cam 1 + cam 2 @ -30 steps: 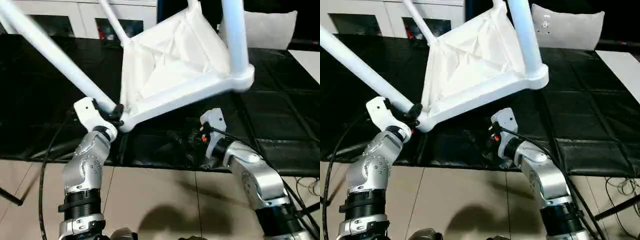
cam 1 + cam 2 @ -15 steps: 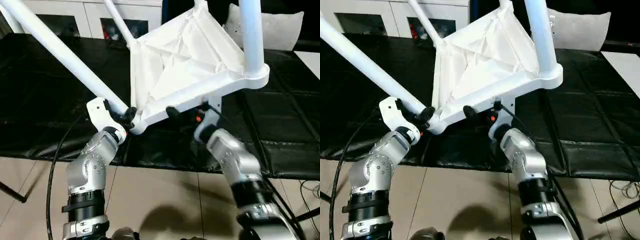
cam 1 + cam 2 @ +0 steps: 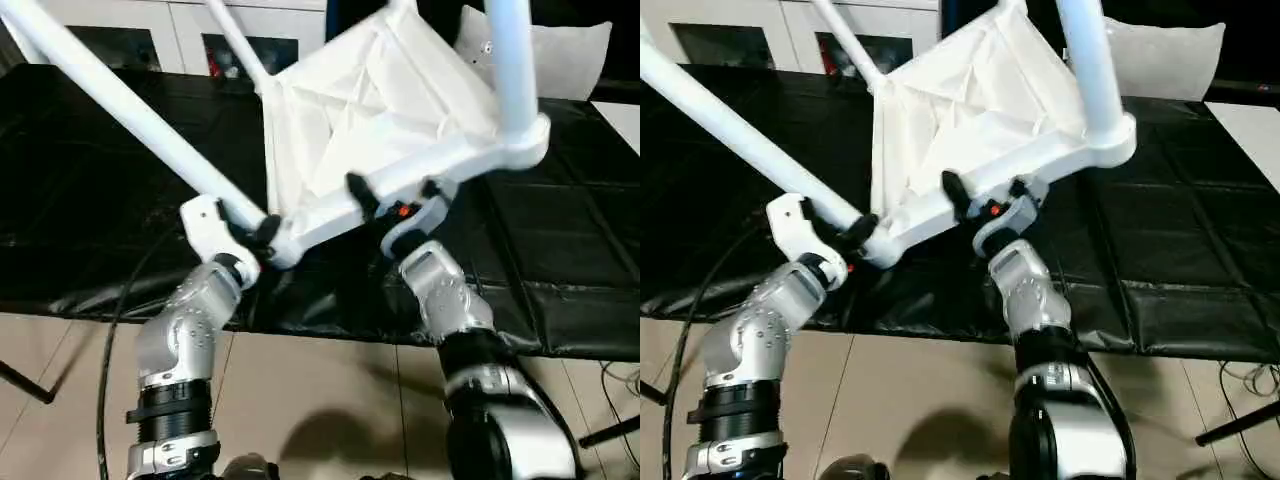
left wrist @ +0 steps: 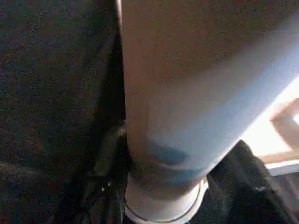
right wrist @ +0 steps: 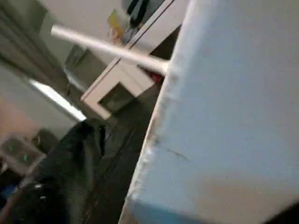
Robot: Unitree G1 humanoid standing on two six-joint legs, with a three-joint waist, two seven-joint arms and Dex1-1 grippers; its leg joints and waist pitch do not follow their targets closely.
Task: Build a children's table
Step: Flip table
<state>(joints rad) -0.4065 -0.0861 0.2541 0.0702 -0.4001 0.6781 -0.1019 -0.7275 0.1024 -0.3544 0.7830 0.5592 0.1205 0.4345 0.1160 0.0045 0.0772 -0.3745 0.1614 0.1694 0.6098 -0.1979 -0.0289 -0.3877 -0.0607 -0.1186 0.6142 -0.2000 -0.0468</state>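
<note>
The children's table [image 3: 385,110] is up off the black mat [image 3: 80,210], tilted, ribbed underside facing us, legs already seated in its corner sockets. The left gripper [image 3: 255,232] is clamped right at the near corner, where one long leg [image 3: 120,105] meets its socket; the left wrist view has that leg running out straight ahead of the fingers. The right gripper [image 3: 390,195] sits at the near edge rail of the top, jaws spread, one finger [image 3: 358,193] above the rim and the other below, not yet pinched on it. The second near leg [image 3: 512,70] rises just beyond it, toward the pillow [image 3: 560,55]. My read: assembly looks nearly done and this is the handling step, getting a two-handed hold to turn the table. Next comes closing the right jaws squarely on the rim before any rotation, or the weight hangs on that one corner.
</note>
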